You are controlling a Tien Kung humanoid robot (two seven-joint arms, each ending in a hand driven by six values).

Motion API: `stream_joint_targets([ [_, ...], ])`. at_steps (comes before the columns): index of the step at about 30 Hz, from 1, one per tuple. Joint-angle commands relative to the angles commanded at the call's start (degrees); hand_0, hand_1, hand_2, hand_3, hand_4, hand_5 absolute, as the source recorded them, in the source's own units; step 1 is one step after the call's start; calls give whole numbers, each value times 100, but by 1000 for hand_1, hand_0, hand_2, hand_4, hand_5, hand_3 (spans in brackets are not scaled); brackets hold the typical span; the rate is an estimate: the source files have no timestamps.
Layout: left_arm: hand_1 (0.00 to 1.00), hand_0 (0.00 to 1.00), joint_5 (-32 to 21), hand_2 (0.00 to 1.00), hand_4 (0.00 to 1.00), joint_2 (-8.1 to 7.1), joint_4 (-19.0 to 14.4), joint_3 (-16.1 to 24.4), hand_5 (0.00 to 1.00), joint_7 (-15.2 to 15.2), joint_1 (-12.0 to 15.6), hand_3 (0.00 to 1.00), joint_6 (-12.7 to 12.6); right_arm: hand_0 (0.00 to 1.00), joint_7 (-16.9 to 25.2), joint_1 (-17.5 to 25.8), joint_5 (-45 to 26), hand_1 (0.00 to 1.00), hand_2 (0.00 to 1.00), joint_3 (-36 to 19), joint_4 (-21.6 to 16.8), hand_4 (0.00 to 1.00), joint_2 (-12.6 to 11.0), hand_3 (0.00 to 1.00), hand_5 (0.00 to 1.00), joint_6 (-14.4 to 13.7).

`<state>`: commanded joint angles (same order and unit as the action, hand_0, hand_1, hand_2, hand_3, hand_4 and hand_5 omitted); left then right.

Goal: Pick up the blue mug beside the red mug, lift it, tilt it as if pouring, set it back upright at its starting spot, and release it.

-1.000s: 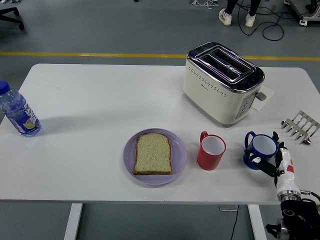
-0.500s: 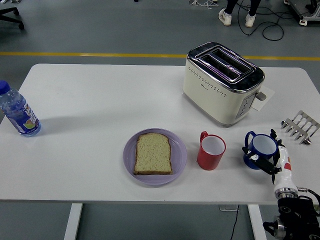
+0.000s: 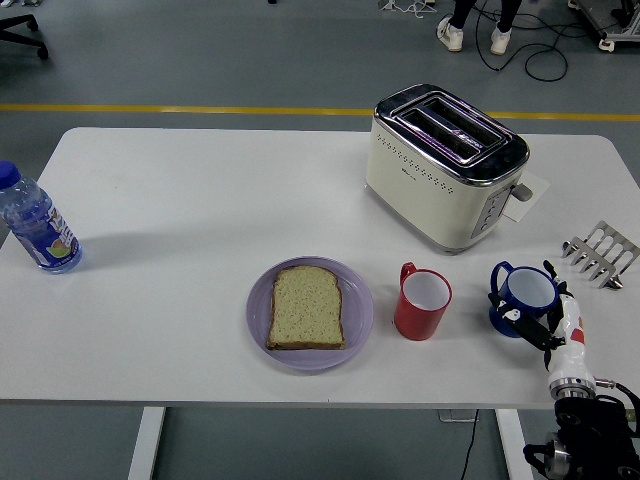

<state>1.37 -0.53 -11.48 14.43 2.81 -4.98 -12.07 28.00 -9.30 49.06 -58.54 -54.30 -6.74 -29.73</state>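
From the head view, my right hand (image 3: 540,318), white-backed with black fingers, comes in from the lower right corner and sits against the glossy blue ceramic mug (image 3: 522,298) at about its four o'clock side, the fingers curled round the near wall; I judge them closing on the mug, though whether the grip is firm I cannot tell. The blue mug stands upright on the white table (image 3: 200,200), its base apparently flat on the surface, just beside the red mug (image 3: 421,301), which lies at its nine o'clock with a gap between them. So I judge the task barely begun: the reach is made and the grasp is forming, while the lift, the pouring tilt, the return upright and the release all remain. My left hand does not show anywhere in this view.
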Motion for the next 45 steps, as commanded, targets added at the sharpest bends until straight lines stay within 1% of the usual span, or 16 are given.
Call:
stream_joint_targets([
  [5, 644, 633, -2, 653, 240, -1, -1, 1, 855, 0, -8, 506, 1, 885, 261, -25, -247, 759, 817, 82, 54, 941, 0, 879, 144, -25],
  [6, 644, 634, 0, 653, 241, -1, -1, 2, 855, 0, -9, 506, 0, 791, 303, -30, -289, 698, 751, 95, 68, 890, 1, 805, 94, -26],
  [11, 644, 634, -2, 653, 241, 2, -2, -14, 855, -1, -11, 506, -3, 791, 418, -63, -412, 698, 751, 127, 181, 890, 9, 805, 94, -46],
  [12, 645, 634, -1, 653, 241, 2, -2, -15, 855, -1, -10, 506, -3, 632, 427, -65, -421, 603, 708, 127, 191, 866, 10, 748, 62, -48],
  [17, 645, 634, -19, 653, 241, 9, 0, -42, 855, -1, 13, 506, -2, 632, 449, -102, -442, 603, 708, 124, 354, 866, 34, 748, 62, -66],
  [18, 644, 634, -20, 653, 241, 11, 1, -51, 855, -1, 18, 506, -2, 622, 437, -108, -436, 600, 713, 132, 383, 903, 40, 746, 98, -62],
  [35, 644, 634, -30, 653, 241, 24, 2, -100, 855, 2, 55, 506, 1, 619, 482, -148, -494, 587, 699, 177, 490, 892, 70, 744, 105, -68],
  [36, 644, 634, -28, 653, 241, 22, 1, -92, 855, 2, 53, 506, 1, 578, 494, -150, -508, 545, 653, 176, 484, 874, 70, 729, 83, -66],
  [41, 644, 634, -12, 653, 241, 19, 0, -53, 855, 3, 33, 506, 2, 578, 552, -161, -567, 545, 653, 142, 449, 874, 69, 729, 83, -46],
  [42, 645, 634, -10, 653, 241, 19, 0, -50, 855, 3, 31, 506, 1, 528, 556, -161, -570, 502, 619, 139, 447, 854, 68, 698, 66, -45],
  [45, 645, 634, -8, 653, 241, 17, -1, -33, 855, 3, 23, 506, 1, 528, 586, -154, -582, 502, 619, 78, 406, 854, 63, 698, 66, -32],
])
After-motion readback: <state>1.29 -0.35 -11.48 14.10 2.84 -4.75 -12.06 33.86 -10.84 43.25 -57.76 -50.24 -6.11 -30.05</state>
